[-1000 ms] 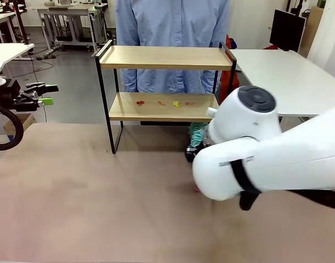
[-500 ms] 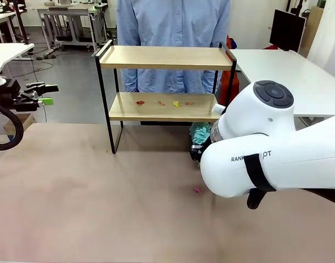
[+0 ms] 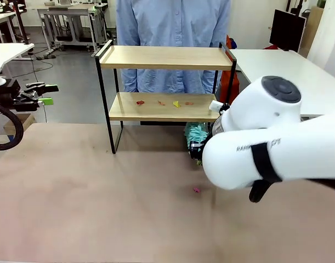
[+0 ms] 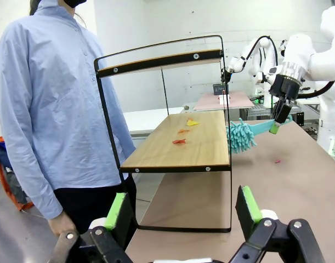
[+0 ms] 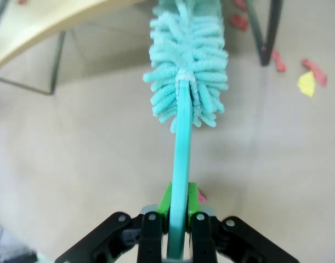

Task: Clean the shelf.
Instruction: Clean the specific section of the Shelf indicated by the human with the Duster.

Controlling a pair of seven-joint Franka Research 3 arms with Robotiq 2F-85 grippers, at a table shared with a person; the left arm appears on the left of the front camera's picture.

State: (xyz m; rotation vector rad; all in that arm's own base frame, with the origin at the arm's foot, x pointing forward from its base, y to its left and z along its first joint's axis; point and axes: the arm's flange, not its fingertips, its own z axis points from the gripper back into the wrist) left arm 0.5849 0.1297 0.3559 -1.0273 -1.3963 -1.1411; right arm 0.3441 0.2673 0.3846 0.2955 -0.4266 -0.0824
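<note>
The shelf (image 3: 166, 57) stands at the table's far side, with a person behind it. Its lower board (image 3: 156, 112) carries several red, orange and yellow scraps (image 3: 176, 103). My right gripper (image 5: 177, 220) is shut on the handle of a teal duster (image 5: 188, 66). The duster's fluffy head (image 3: 197, 133) hangs just in front of and below the lower board's right end. From the left wrist, the duster (image 4: 241, 136) sits beside the lower board (image 4: 183, 148). My left gripper (image 4: 182, 209) is open and holds nothing; it hovers off the table's left edge (image 3: 40, 94).
A pink scrap (image 3: 196, 190) lies on the brown table in front of the shelf. My right arm's bulky white joint (image 3: 260, 142) covers the table's right side. White tables (image 3: 288, 76) stand to the right. The person (image 4: 52, 109) stands close behind the shelf.
My right arm's big joint has swung up and to the right. The duster head has stayed near the shelf's right front leg, edging slightly left. The left arm has not moved.
</note>
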